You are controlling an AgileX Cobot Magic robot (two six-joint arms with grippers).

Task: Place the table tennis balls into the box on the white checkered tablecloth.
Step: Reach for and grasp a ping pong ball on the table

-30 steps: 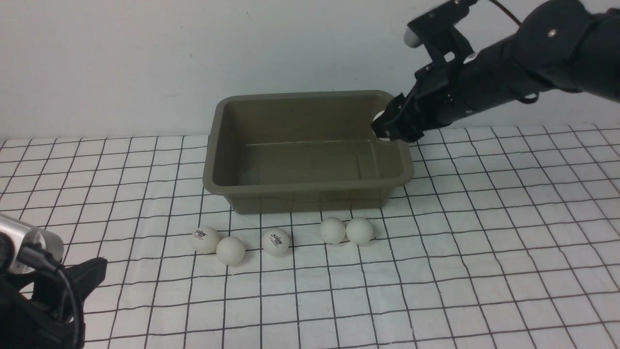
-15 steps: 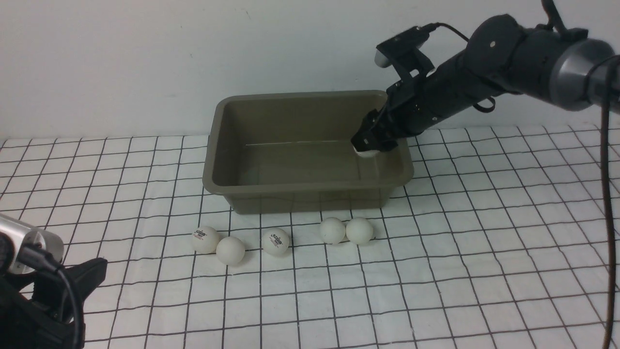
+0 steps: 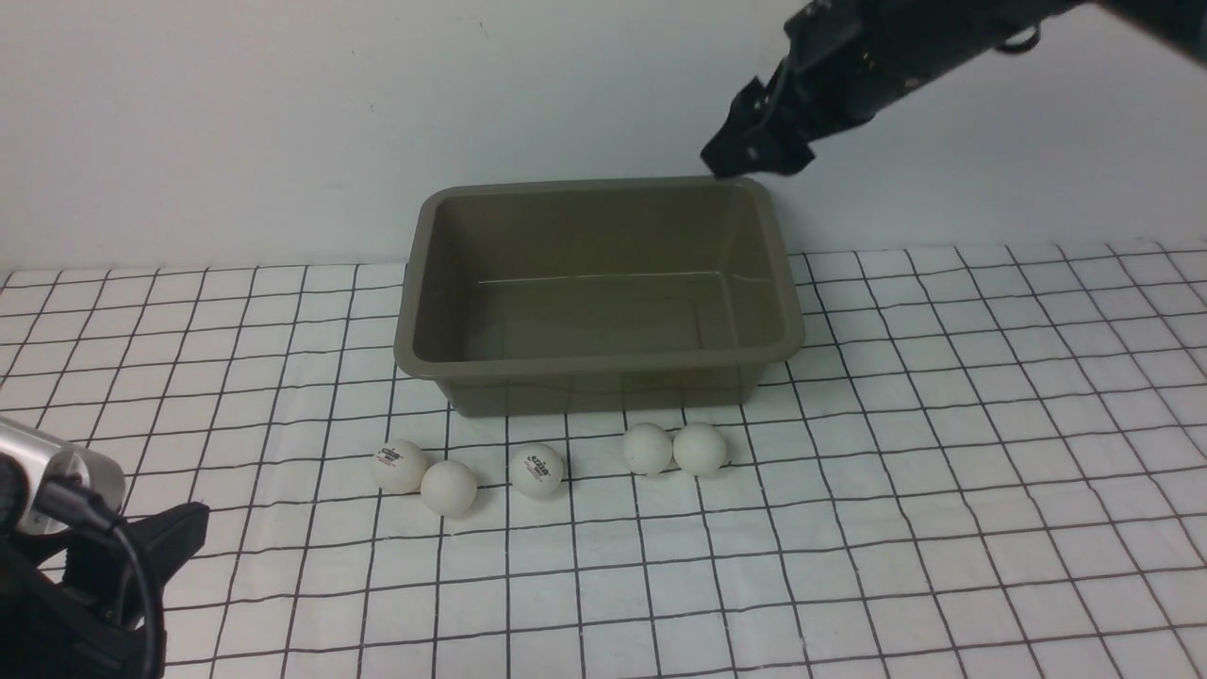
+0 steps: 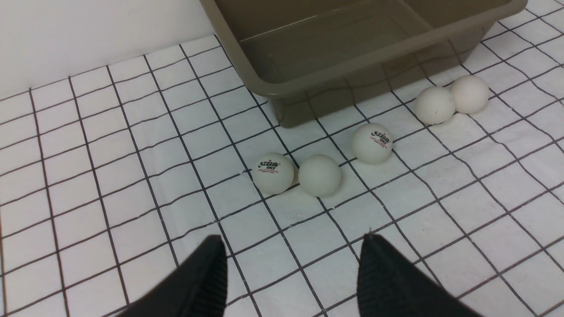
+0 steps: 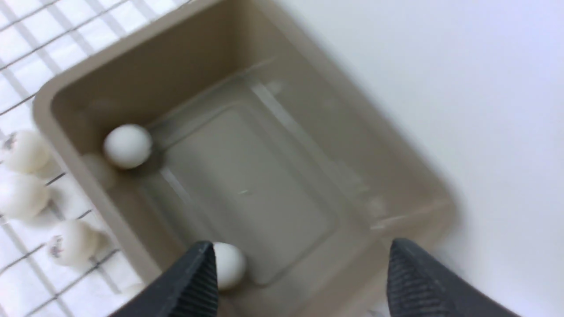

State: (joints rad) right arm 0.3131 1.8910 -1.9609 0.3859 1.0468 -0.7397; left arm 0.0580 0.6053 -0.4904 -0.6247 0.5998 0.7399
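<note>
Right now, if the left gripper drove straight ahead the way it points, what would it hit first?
Likely the plain table tennis ball ahead of the left gripper, unless it touches the white checkered tablecloth first; depth is unclear.

The box (image 3: 603,391) sits on the cloth (image 3: 943,471), toward the back, close to the wall (image 3: 283,113). Before it, on the cloth, five balls lie in a row: a left pair (image 3: 400,466) touching, a middle ball (image 3: 537,470) alone, a right pair (image 3: 701,448) touching. Inside the box, by its front wall, lies a left ball (image 5: 128,146). A second ball (image 5: 231,264), seemingly also inside, lies further right, half hidden in a blurred view.
</note>
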